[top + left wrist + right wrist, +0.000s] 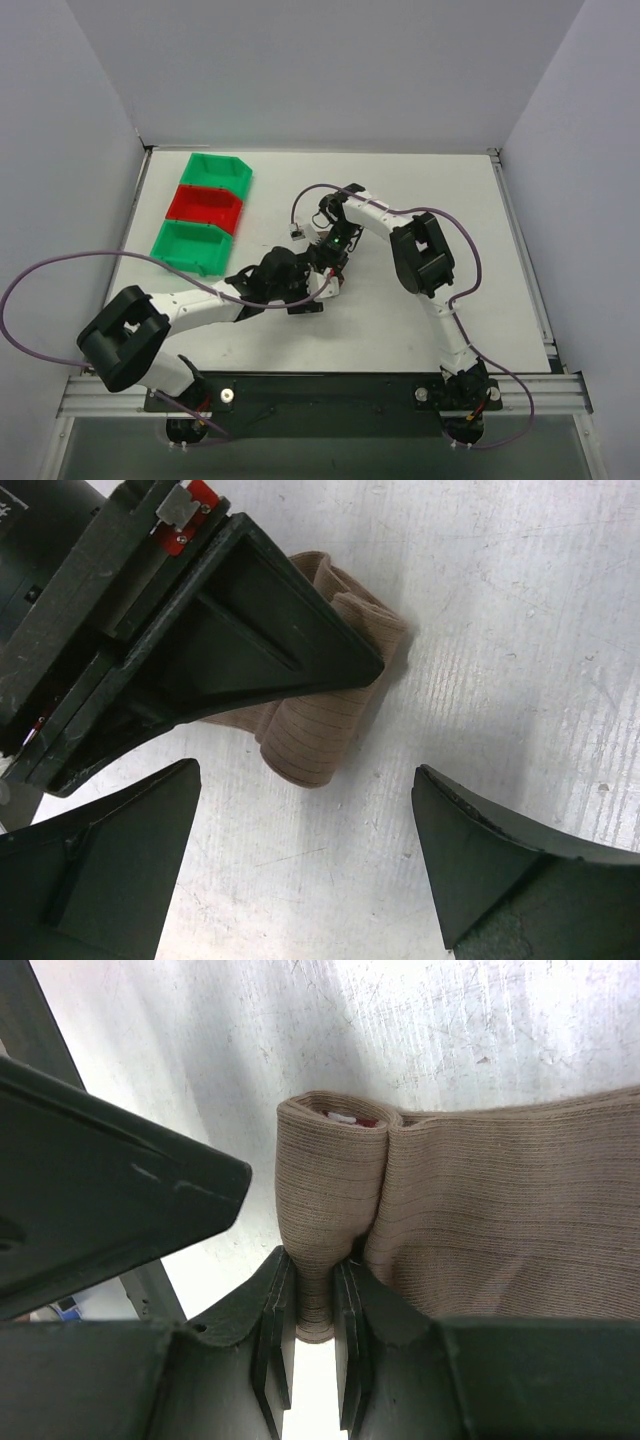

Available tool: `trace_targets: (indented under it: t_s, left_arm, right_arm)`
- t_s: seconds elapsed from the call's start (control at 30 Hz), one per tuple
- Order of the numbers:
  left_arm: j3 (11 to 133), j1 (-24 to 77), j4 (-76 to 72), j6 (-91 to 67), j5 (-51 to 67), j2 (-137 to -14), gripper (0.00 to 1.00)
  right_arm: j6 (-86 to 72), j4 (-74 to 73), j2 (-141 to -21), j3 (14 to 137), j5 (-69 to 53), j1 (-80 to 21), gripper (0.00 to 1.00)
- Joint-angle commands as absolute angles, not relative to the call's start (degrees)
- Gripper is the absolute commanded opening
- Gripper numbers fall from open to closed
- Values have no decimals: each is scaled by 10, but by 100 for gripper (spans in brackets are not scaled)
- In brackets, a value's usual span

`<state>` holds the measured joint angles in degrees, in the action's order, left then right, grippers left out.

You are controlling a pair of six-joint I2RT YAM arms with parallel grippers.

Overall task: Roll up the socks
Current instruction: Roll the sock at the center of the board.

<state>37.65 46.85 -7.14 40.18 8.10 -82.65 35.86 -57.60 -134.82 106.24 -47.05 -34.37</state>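
The tan knit socks [500, 1220] lie flat on the white table, one end folded over into a thick roll [325, 1180]. A sliver of maroon and white shows inside that fold. My right gripper [312, 1305] is shut on the rolled end, its two pads pinching the fabric. In the left wrist view the socks [310, 735] poke out from under the right gripper's dark finger [250, 630]. My left gripper [306, 780] stands open just short of the roll's tip, touching nothing. From above, both grippers [312, 278] meet mid-table and hide the socks.
Three small bins stand in a row at the back left: green [218, 172], red [207, 206] and green [192, 246]. The left gripper's finger [110, 1200] sits close beside the right gripper. Cables loop off both arms.
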Motion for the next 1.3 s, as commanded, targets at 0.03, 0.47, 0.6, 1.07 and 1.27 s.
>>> trace_targets:
  t_s: [0.03, 0.47, 0.6, 1.07, 1.27]
  left_arm:
    - [399, 478, -83, 416, 68, -842, 97]
    - [395, 491, -117, 418, 54, -878, 97]
    - [404, 492, -119, 422, 46, -899, 93]
    - [429, 493, -100, 421, 31, -927, 46]
    - [432, 497, -91, 425, 28, -932, 27]
  right_arm:
    - [359, -599, -1361, 1061, -482, -344, 0]
    - [359, -599, -1355, 1061, -489, -338, 0]
    - [359, -599, -1354, 1060, -490, -336, 0]
    - [360, -599, -1354, 1059, -494, -334, 0]
    - [361, -599, -1352, 1057, -495, -334, 0]
